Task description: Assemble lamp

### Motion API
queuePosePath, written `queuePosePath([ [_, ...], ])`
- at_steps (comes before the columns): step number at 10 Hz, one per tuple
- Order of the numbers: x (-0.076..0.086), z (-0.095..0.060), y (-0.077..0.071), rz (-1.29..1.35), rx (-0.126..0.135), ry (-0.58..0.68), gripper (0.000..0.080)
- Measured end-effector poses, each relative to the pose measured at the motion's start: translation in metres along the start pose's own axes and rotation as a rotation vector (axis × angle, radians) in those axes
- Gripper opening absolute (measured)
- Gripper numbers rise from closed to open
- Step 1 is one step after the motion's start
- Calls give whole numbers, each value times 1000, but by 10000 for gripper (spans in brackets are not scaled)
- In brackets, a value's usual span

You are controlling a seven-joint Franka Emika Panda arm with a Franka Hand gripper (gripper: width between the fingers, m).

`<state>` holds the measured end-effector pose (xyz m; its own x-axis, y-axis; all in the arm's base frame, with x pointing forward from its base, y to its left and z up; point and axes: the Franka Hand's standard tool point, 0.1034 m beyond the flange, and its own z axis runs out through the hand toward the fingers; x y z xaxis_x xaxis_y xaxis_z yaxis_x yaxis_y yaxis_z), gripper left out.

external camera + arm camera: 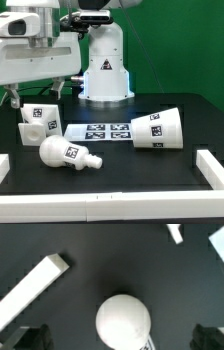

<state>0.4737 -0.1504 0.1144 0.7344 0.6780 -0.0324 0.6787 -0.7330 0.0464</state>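
Note:
The white round bulb lies on its side on the black table, its screw neck pointing to the exterior view's right. The low angular base stands just behind it. The tapered shade lies on its side at the exterior view's right. All three carry square tags. My gripper hangs open and empty above the base and bulb. In the wrist view the bulb lies between my two dark fingertips, well apart from both, and my gripper is wide open.
The marker board lies flat between base and shade. The big white robot pedestal stands behind. White rails border the table at the exterior view's left and right; several rail pieces show in the wrist view.

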Motion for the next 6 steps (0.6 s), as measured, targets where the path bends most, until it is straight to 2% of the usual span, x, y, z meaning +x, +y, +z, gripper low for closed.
queuePosePath([
  [3, 3, 1, -2, 186, 17, 16, 699],
  [6, 9, 9, -10, 655, 64, 7, 699],
])
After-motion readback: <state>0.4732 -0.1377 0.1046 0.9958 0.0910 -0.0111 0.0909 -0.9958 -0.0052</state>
